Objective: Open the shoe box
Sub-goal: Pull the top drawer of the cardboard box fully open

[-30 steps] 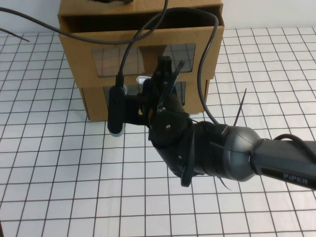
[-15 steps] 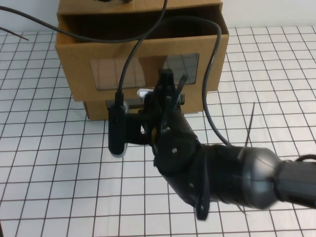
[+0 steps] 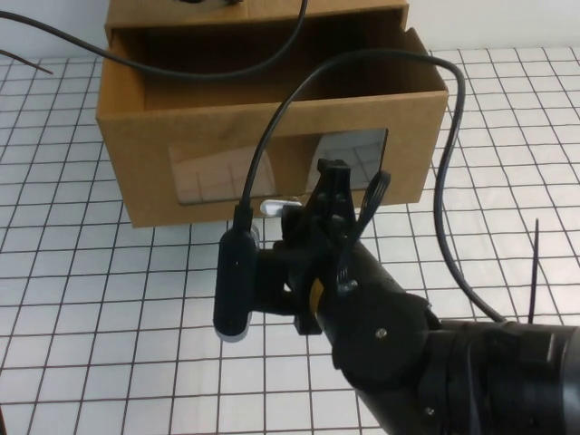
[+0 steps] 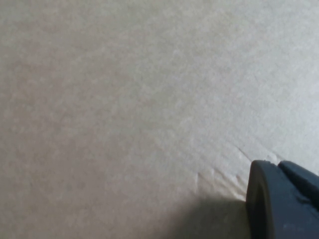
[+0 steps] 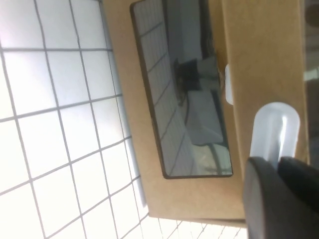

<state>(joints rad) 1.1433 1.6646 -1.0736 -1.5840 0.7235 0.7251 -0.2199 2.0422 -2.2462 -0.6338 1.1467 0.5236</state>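
Note:
The brown cardboard shoe box (image 3: 254, 18) stands at the back of the table. Its drawer (image 3: 272, 154), with two clear windows in the front panel, is slid partly out toward me. My right gripper (image 3: 313, 207) is at the middle of the drawer's front, shut on the small white pull tab (image 3: 275, 207). In the right wrist view the tab (image 5: 274, 127) sticks out between the dark fingers of the right gripper (image 5: 279, 162). My left gripper (image 4: 279, 167) rests against bare cardboard (image 4: 124, 99), its two fingers together with nothing between them.
The white gridded table (image 3: 91, 317) spreads out to the left and right of the box. Black cables (image 3: 435, 181) loop over the drawer and the right arm. A thin black cable tie (image 3: 533, 263) sticks up at the right.
The drawer has slid out of the box toward me, drawn by the right gripper on the tab. The right arm has backed toward the near edge.

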